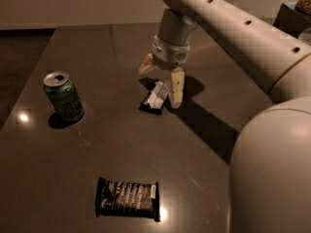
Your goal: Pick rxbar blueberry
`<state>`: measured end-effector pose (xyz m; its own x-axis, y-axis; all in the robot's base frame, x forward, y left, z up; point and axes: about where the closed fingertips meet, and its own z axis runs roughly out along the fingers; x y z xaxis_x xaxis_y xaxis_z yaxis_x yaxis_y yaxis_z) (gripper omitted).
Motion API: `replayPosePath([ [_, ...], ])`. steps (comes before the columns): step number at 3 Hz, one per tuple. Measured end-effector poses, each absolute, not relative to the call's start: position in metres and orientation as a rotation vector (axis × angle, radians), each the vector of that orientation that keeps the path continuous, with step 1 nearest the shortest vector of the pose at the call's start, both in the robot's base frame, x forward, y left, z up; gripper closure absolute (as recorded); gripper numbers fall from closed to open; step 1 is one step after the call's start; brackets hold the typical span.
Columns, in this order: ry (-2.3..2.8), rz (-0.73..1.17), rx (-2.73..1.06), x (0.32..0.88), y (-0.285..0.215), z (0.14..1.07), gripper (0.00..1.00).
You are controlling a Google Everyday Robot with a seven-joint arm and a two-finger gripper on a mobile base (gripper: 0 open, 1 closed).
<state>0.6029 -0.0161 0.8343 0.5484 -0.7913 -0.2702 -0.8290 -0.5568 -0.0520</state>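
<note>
The rxbar blueberry (155, 97) is a small dark bar with a white panel, lying flat near the middle of the dark table (97, 130). My gripper (161, 81) hangs from the arm coming in from the upper right, directly over the bar's far end. It is open: one cream finger (175, 87) reaches down just right of the bar, the other (147, 63) sits behind and to the left. Nothing is held.
A green soda can (63, 96) stands upright at the left. A larger black wrapped bar with white text (128, 198) lies near the front edge. My arm's big shoulder fills the lower right. A dark box stands at the far right (291, 18).
</note>
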Motion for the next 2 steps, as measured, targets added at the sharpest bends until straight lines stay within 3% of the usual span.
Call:
replayPosePath([
  [1, 1.365, 0.335, -2.628, 0.5965, -0.0105, 0.8303, 0.36],
  [2, 1.367, 0.332, -2.63, 0.5924, -0.0088, 0.832, 0.67],
])
